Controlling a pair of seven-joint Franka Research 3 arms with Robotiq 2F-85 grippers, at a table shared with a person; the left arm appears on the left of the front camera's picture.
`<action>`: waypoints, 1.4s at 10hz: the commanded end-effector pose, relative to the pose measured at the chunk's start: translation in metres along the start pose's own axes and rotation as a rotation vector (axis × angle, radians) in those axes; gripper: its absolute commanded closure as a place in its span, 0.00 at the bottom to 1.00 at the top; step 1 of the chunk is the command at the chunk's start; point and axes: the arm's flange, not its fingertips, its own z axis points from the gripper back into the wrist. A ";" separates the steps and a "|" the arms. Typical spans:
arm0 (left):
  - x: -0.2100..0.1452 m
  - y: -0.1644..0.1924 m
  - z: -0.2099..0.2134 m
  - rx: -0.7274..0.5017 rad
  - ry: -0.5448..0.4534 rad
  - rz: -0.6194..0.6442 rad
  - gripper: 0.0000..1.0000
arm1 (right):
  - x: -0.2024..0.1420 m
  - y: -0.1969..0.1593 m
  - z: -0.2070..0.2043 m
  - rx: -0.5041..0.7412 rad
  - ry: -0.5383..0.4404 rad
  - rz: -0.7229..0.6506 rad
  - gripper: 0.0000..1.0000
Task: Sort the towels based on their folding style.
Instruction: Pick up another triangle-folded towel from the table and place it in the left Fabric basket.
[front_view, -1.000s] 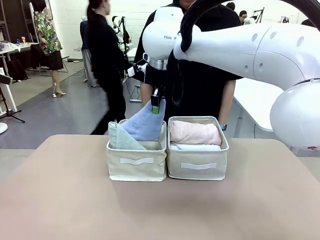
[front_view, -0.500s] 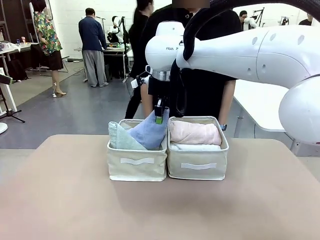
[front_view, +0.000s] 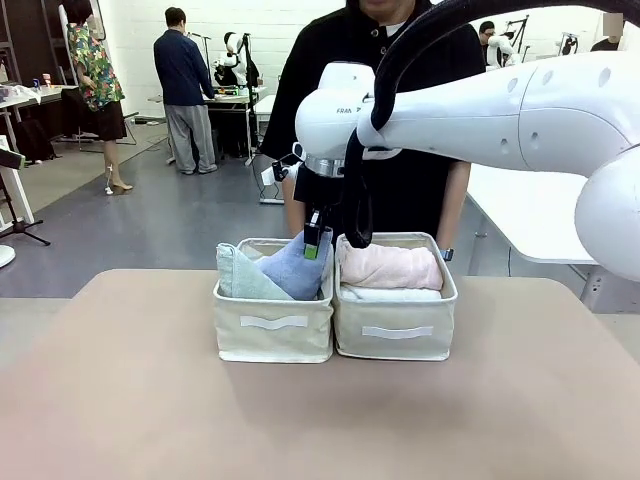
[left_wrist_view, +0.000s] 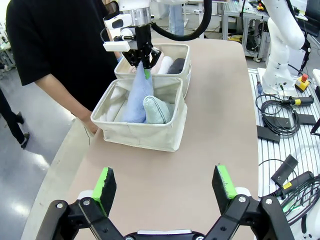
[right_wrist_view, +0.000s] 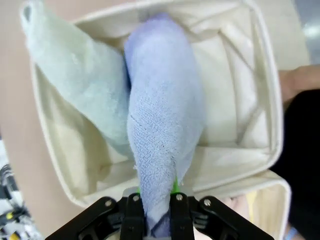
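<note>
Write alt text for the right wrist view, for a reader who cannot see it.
The right gripper pinches the narrow end of a light blue cone-folded towel, whose wide end sits down inside a cream fabric bin. A pale mint-green towel leans in the same bin, touching the blue one. A second bin's corner shows beside it.

A robotics lab: a robot arm base (left_wrist_view: 280, 45) with cables (left_wrist_view: 280, 107) beside the worktop (left_wrist_view: 220, 125), people standing at benches (front_view: 225, 98) behind.

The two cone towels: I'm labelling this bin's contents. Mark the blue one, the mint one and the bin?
light blue towel (right_wrist_view: 165, 120), right wrist view, mid-body.
mint-green towel (right_wrist_view: 75, 85), right wrist view, upper side.
cream bin (front_view: 272, 340), front view, front wall.
</note>
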 end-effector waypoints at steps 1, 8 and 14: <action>0.000 0.000 0.001 0.003 -0.022 -0.022 0.00 | -0.002 0.011 -0.011 -0.037 -0.031 -0.007 0.84; 0.000 0.000 0.001 0.003 -0.022 -0.022 0.00 | 0.008 0.013 -0.033 -0.050 0.025 0.009 0.46; 0.000 0.000 0.001 0.003 -0.022 -0.022 0.00 | 0.007 0.015 -0.031 -0.046 0.040 0.013 0.00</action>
